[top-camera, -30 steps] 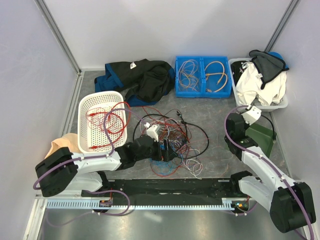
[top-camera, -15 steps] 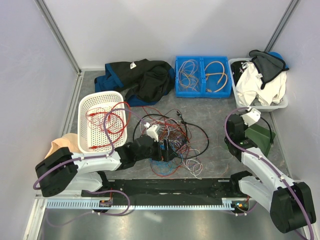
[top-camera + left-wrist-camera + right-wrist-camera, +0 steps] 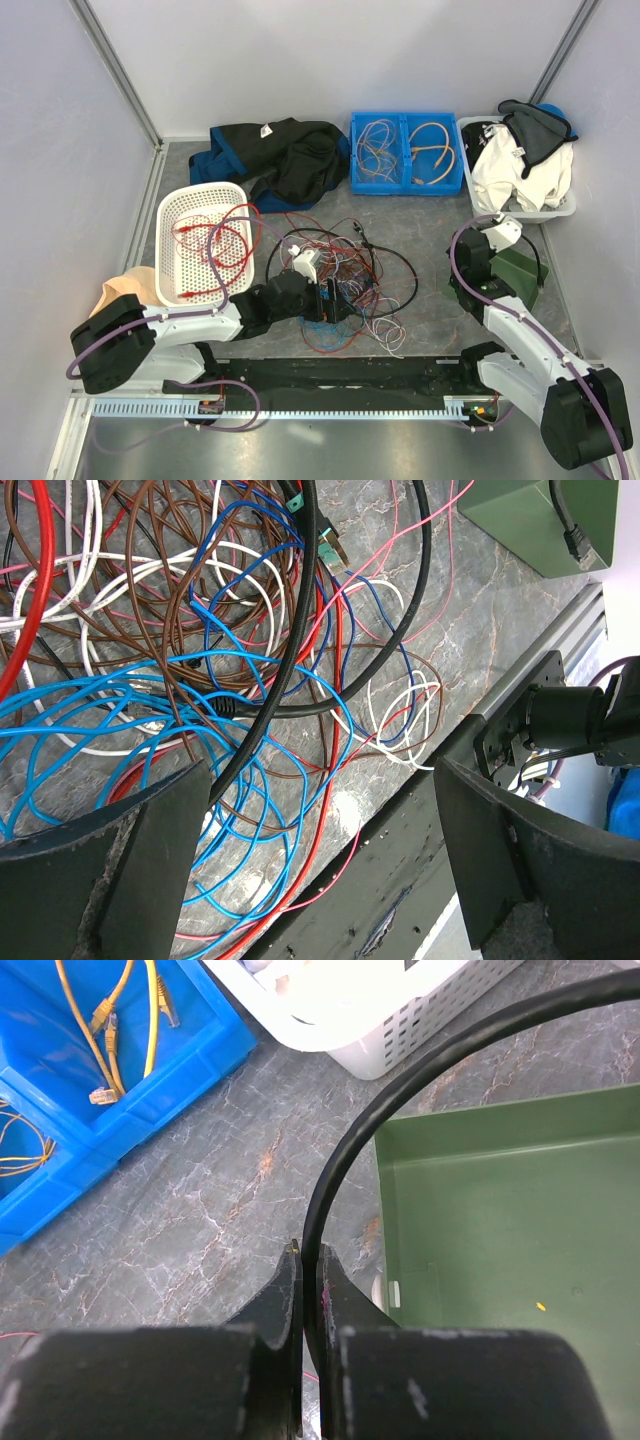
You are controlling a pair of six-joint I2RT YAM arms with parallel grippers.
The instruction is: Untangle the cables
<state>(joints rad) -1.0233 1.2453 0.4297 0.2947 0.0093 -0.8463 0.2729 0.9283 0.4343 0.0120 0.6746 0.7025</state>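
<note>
- Left gripper (image 3: 320,770) is hovering, jaws spread wide and holding nothing, over the cables (image 3: 200,680) tangled in the middle of the table (image 3: 430,215).
- Right gripper (image 3: 305,1260) is pinching 1 black cable (image 3: 320,1200) beside the green box (image 3: 500,1220).

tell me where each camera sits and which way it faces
top external: above and behind, facing down on left arm, right arm, cable tangle.
left wrist: looks down at that tangle between the fingers of the open left gripper.
right wrist: looks down past the right gripper, shut on a black cable.
shared: the green box shows in all three.
</note>
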